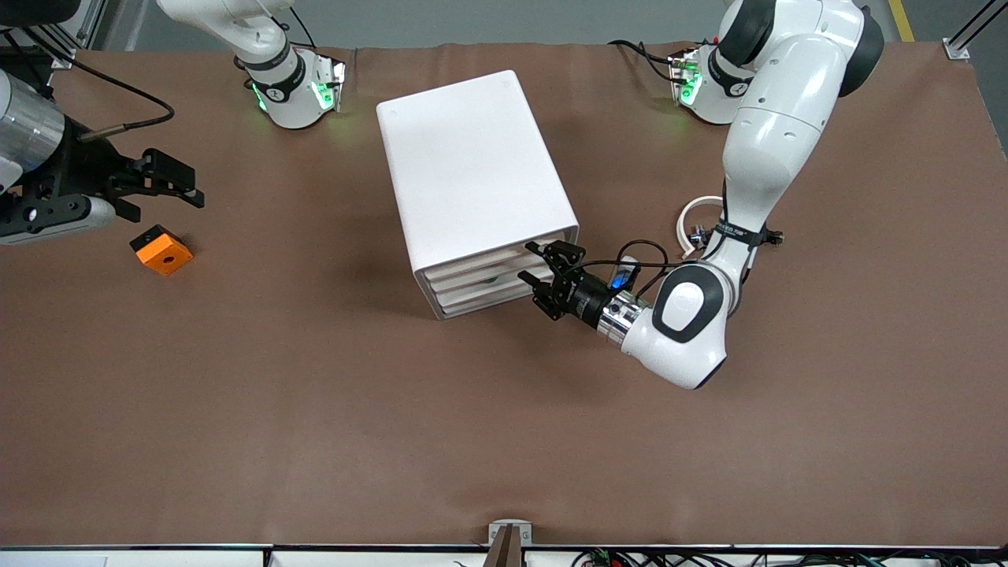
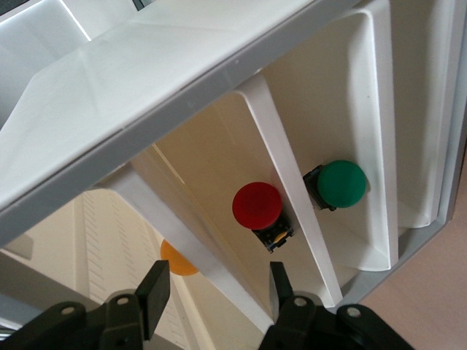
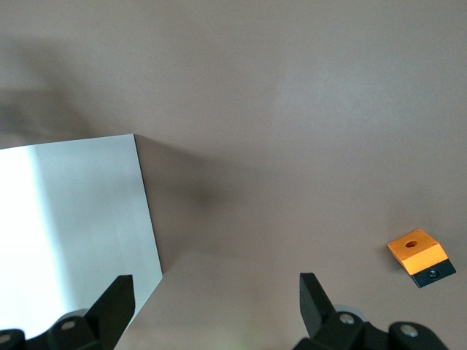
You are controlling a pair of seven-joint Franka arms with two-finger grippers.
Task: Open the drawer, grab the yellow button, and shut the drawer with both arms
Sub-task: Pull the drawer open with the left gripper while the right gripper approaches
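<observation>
While my right gripper (image 1: 169, 185) waits, fingers apart, over the brown counter (image 1: 315, 409), I've set the left gripper (image 1: 543, 276), fingers spread, at the white plastic cabinet's top drawer (image 2: 157, 219), tiny orange-capped button (image 2: 177, 259) inside.

Brown table (image 1: 315, 409), white cabinet (image 1: 472, 173), orange block (image 1: 162, 250)

Worktop (image 1: 504, 441) covered edge to edge in a brown matte sheet, slightly creased near the robots' bases. Grey floor (image 1: 488, 20) visible past its upper edge, with a yellow floor stripe (image 1: 902, 20) toward the left arm's end. Aluminium frame posts (image 1: 965, 35) stand at the corners. Lighting even, shadows soft.
</observation>
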